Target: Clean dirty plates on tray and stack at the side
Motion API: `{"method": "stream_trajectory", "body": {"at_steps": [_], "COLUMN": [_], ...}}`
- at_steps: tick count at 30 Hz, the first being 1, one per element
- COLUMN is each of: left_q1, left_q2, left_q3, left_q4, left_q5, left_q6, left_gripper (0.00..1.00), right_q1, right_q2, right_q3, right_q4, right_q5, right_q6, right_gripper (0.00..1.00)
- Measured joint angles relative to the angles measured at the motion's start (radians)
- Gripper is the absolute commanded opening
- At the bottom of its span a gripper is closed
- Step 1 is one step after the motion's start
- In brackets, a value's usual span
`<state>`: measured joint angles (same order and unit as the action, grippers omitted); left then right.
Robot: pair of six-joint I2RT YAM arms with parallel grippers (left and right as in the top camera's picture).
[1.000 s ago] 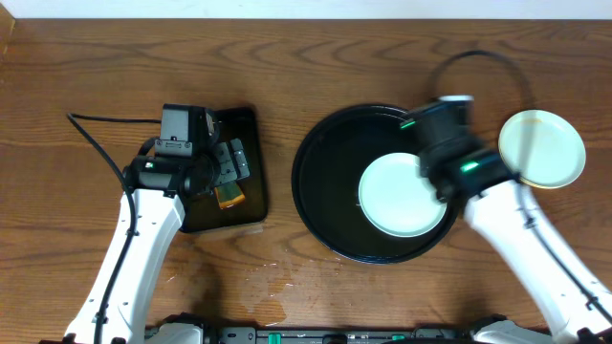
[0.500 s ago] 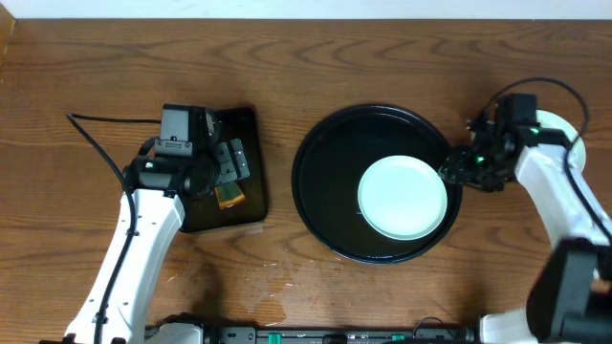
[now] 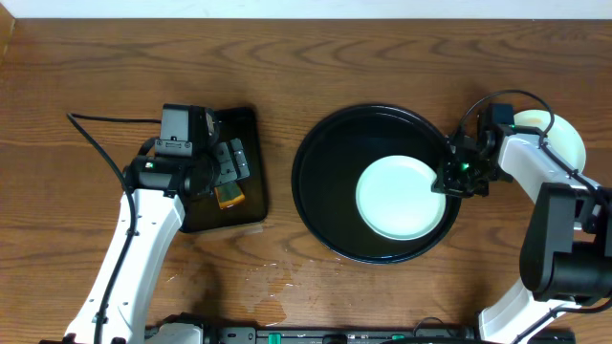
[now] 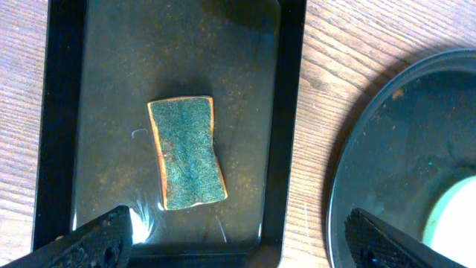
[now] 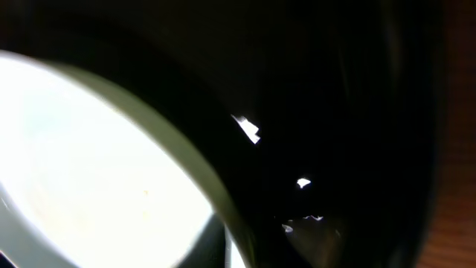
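Plate (image 3: 400,197): on round tray (image 3: 320,162), right part; second plate (image 3: 572,141) beside the tray.
Handling: stiff, light, likely slippery; hold at rim.
Right gripper (image 3: 448,182): at plate's right rim; nearly closed.
Left gripper (image 4: 245,242): wide open, empty, over sponge (image 4: 186,152).
Views: sponge clear only from left wrist; right wrist blurred.

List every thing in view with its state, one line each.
Round tray: holds one plate.
Tray plate: flat in the tray, no smear visible from overhead.
Side plate: on the table right of the tray, partly hidden.
Sponge: loose, green side up in the rectangular tray.
Left gripper: open, empty, above the rectangular tray.
Right gripper: at the tray plate's right edge; nearly closed, grip unclear.
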<state>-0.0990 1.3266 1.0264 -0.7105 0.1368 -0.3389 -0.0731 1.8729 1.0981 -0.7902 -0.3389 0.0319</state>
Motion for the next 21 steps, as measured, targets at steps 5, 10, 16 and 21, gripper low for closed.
{"method": "stream_trajectory", "body": {"at_steps": [5, 10, 16, 21], "left_q1": [0.0, 0.0, 0.0, 0.0], "left_q2": [0.0, 0.0, 0.0, 0.0], "left_q3": [0.0, 0.0, 0.0, 0.0], "left_q4": [0.0, 0.0, 0.0, 0.0], "left_q5": [0.0, 0.0, 0.0, 0.0], "left_q6": [0.0, 0.0, 0.0, 0.0], "left_gripper": [0.92, 0.92, 0.92, 0.92], "right_q1": [0.008, 0.016, 0.101, 0.295], "right_q2": [0.004, -0.006, -0.16, -0.394], "right_q3": [0.0, -0.002, -0.014, -0.014], "right_q4": [0.036, 0.04, 0.039, 0.045], "right_q5": [-0.026, -0.013, 0.132, 0.335], "right_q6": [0.013, 0.02, 0.053, 0.087], "right_gripper": [0.01, 0.01, 0.01, 0.01]}}
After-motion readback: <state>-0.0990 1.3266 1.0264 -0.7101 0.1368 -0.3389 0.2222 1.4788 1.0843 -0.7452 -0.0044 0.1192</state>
